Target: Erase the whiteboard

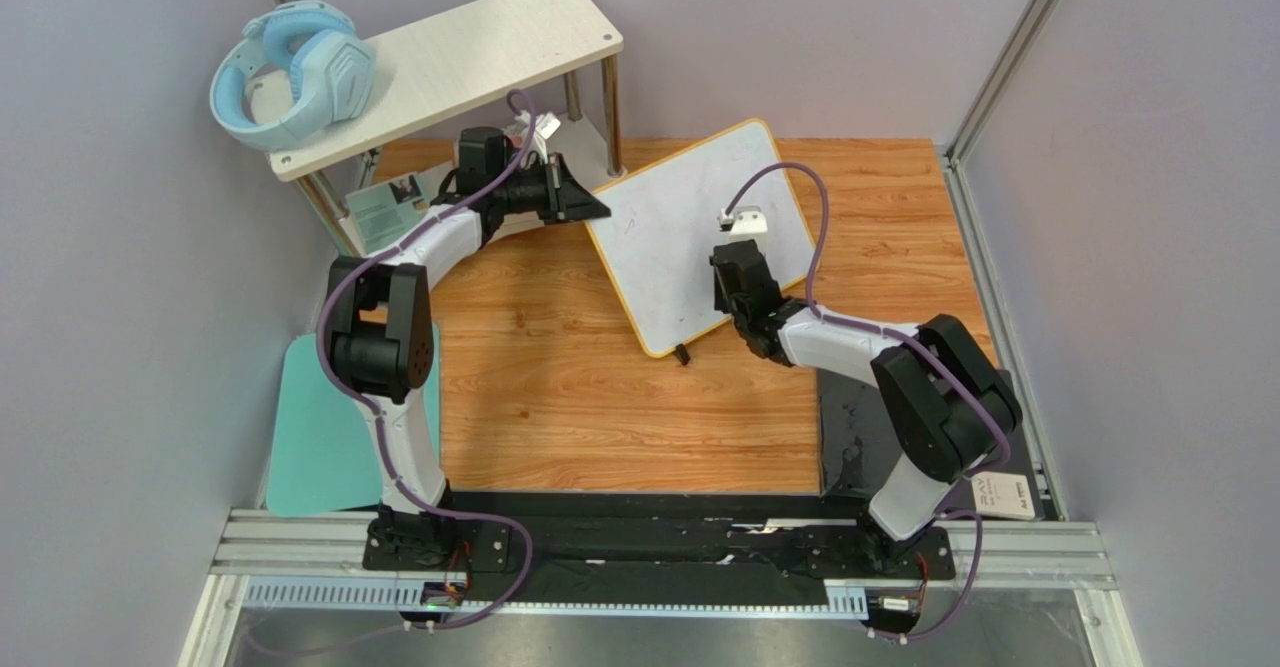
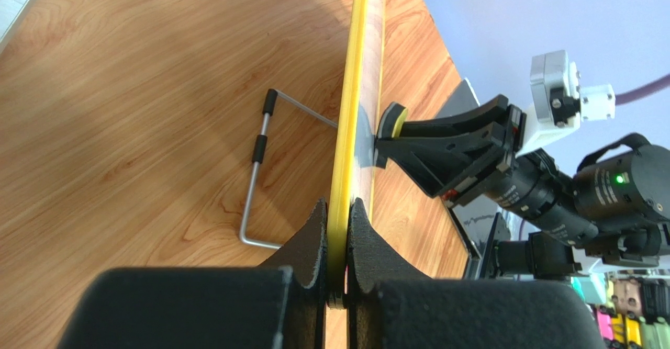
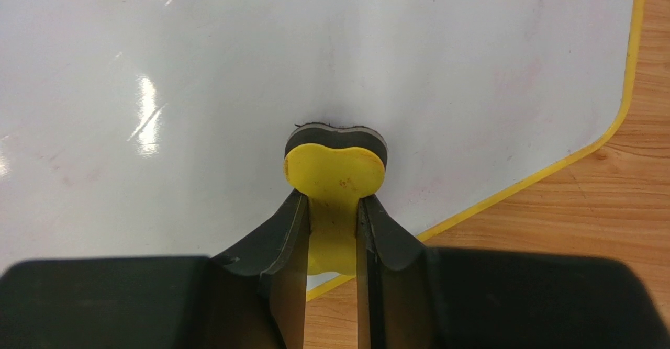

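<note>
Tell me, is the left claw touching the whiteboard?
Touching. The left wrist view shows the left gripper clamped on the yellow edge of the whiteboard, no gap.

Top external: high behind the robot, looking down, far enough back to take in the whole whiteboard (image 1: 676,232). Left wrist: close behind the left gripper (image 2: 338,208), sighting past its fingertips along the board edge to the right gripper (image 2: 385,139) ahead. Right wrist: tight behind its own fingers, facing the board face. Both wrist views share the yellow eraser (image 3: 336,164); all three share the whiteboard.
</note>
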Action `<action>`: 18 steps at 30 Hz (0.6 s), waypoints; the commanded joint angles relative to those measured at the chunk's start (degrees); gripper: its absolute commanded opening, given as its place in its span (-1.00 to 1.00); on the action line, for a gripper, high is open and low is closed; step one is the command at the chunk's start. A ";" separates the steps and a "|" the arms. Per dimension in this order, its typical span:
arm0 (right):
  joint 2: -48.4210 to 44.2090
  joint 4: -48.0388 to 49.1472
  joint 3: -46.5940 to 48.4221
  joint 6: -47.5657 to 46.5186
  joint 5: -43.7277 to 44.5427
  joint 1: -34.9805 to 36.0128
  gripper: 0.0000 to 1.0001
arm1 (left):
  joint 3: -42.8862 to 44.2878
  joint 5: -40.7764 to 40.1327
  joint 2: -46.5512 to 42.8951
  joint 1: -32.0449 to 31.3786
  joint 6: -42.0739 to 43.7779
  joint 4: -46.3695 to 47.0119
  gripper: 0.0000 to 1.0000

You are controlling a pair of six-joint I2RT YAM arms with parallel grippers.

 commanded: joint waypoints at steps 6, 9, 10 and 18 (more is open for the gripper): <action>-0.71 -1.16 -3.03 -2.53 -9.25 1.86 -1.00 | 1.00 -8.03 0.04 0.16 10.02 0.71 -1.00; -0.71 -1.60 -3.91 -2.45 -10.66 4.93 -1.00 | 1.00 -8.03 0.12 0.16 10.02 0.62 -1.00; -0.71 -1.60 -4.26 -2.27 -10.66 5.37 -1.00 | 1.00 -8.03 0.21 0.16 9.94 0.53 -1.00; -0.28 -0.90 -3.57 -1.92 -14.27 8.28 -1.00 | 0.82 -7.94 0.21 0.07 9.85 0.97 -1.00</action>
